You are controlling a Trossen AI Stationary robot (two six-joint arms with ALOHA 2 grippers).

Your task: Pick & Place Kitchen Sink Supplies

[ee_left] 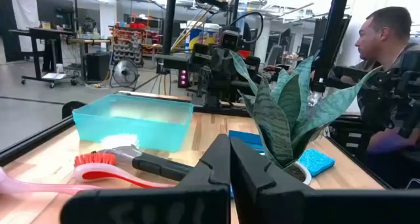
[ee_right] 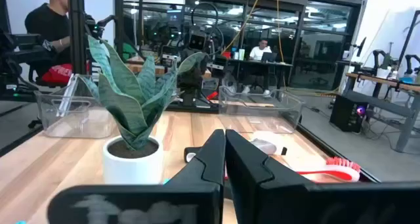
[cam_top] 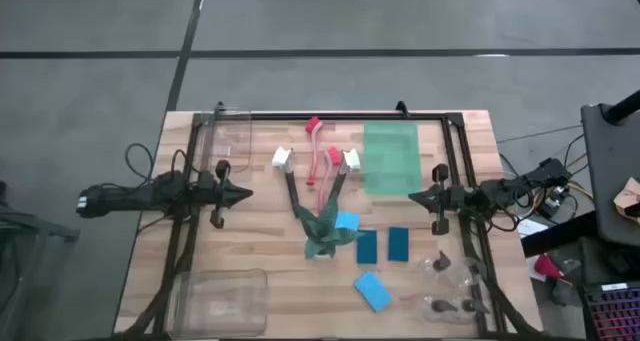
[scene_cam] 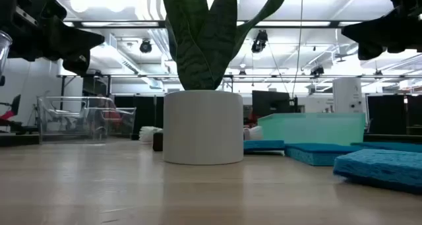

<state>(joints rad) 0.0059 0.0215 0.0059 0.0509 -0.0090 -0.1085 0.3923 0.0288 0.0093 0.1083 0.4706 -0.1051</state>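
My left gripper (cam_top: 247, 193) (ee_left: 230, 159) hovers shut over the table's left half, my right gripper (cam_top: 411, 194) (ee_right: 224, 152) shut over the right half; neither holds anything. Between them lie several long-handled brushes with a white head (cam_top: 282, 159), red heads (cam_top: 313, 126) (ee_left: 95, 160) and another white head (cam_top: 351, 160), handles converging toward the potted plant (cam_top: 322, 231) (scene_cam: 203, 126). Blue and teal sponges (cam_top: 366, 245) (cam_top: 372, 291) (scene_cam: 382, 165) lie flat near the plant. Small black-capped bottles (cam_top: 440, 265) (cam_top: 446, 306) lie at the near right.
A teal bin (cam_top: 390, 157) (ee_left: 134, 122) sits at the far right-centre. Clear containers stand at the far left (cam_top: 228, 131) and near left (cam_top: 222, 299). A black frame (cam_top: 330, 114) borders the table. A person (ee_left: 387, 73) sits beyond the table's right side.
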